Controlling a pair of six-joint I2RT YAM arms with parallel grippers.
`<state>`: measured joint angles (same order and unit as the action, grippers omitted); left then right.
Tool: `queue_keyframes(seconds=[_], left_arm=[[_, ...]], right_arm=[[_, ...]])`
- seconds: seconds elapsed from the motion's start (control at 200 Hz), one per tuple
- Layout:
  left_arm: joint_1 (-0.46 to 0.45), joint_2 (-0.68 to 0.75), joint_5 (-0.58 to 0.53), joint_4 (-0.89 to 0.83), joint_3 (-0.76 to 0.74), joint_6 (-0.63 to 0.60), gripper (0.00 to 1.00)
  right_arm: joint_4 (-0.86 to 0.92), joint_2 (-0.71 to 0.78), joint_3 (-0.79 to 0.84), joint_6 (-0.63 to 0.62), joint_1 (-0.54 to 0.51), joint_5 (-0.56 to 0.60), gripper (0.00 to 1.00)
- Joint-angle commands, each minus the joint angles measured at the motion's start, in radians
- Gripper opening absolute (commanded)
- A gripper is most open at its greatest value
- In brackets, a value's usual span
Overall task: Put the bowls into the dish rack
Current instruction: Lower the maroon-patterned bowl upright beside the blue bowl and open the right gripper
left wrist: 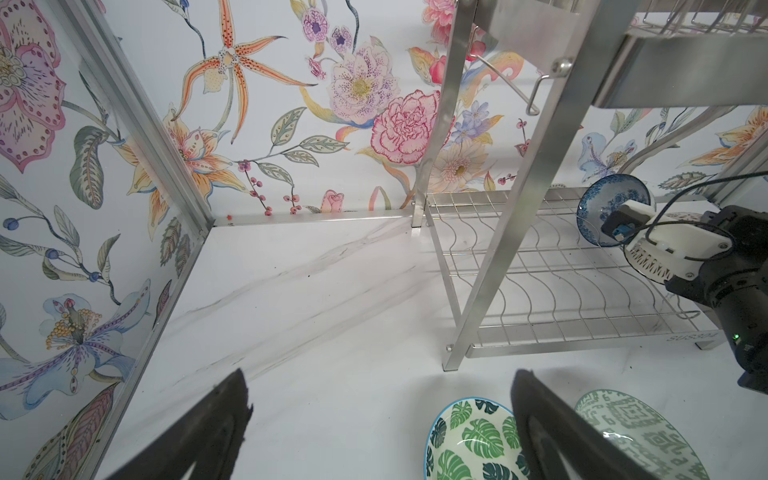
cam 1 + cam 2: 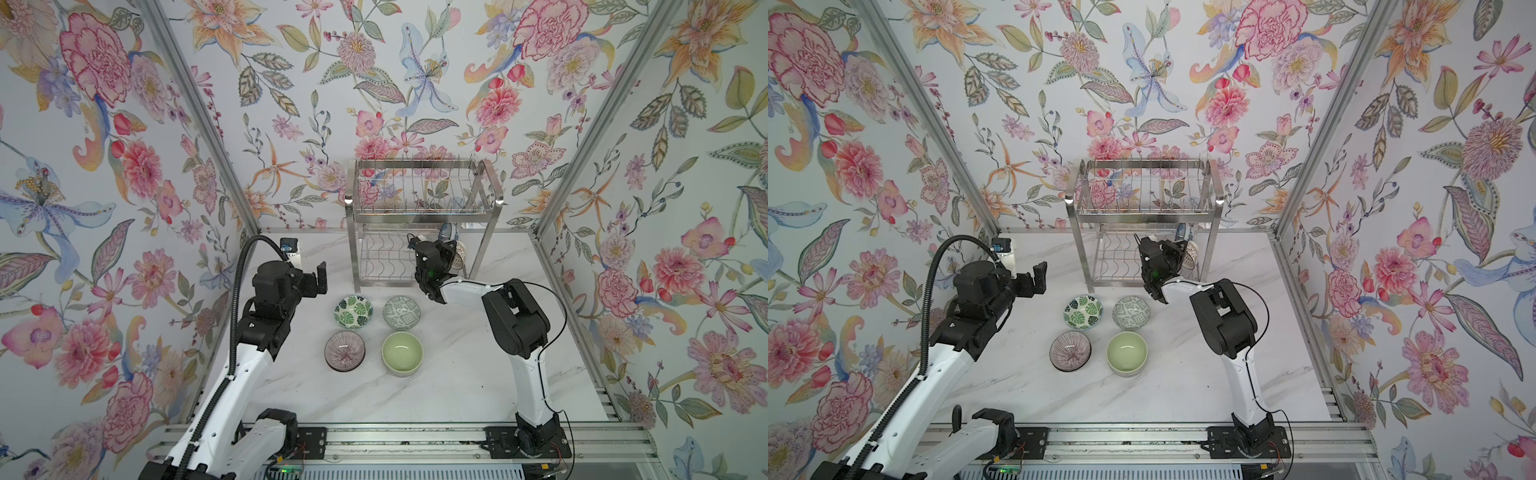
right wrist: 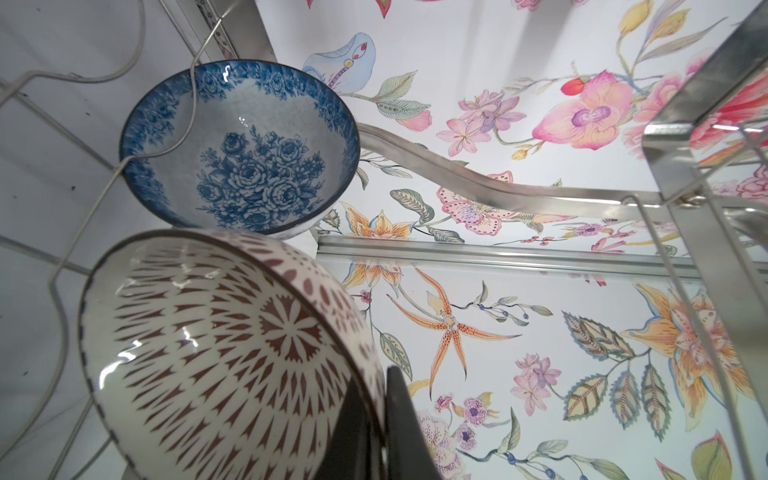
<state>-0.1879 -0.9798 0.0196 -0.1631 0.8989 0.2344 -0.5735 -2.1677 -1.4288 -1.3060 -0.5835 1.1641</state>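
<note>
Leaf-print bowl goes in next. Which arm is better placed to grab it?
Left. The left pincer is open and empty near the leaf-print bowl; the right pincer is shut on the brown-patterned bowl at the lower shelf of the dish rack.

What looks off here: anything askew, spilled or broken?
Nothing stands out. The blue floral bowl stands on edge in the dish rack; the right gripper holds the brown lattice bowl tilted beside it. The leaf-print, geometric, ribbed and green bowls sit upright on the table.

Left tool (image 1: 380,376) agape, right tool (image 3: 379,399) pinched.
</note>
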Motion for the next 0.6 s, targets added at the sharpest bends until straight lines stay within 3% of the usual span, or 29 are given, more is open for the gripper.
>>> queue_keyframes(seconds=[0.0, 0.595], left_arm=[[0.008, 0.003, 0.000, 0.008, 0.014, 0.003, 0.99], [0.009, -0.006, 0.004, 0.013, 0.014, 0.003, 0.99]], right_arm=[[-0.025, -0.006, 0.007, 0.032, 0.002, 0.022, 0.00], [-0.003, -0.034, 0.004, 0.036, 0.020, 0.025, 0.00]])
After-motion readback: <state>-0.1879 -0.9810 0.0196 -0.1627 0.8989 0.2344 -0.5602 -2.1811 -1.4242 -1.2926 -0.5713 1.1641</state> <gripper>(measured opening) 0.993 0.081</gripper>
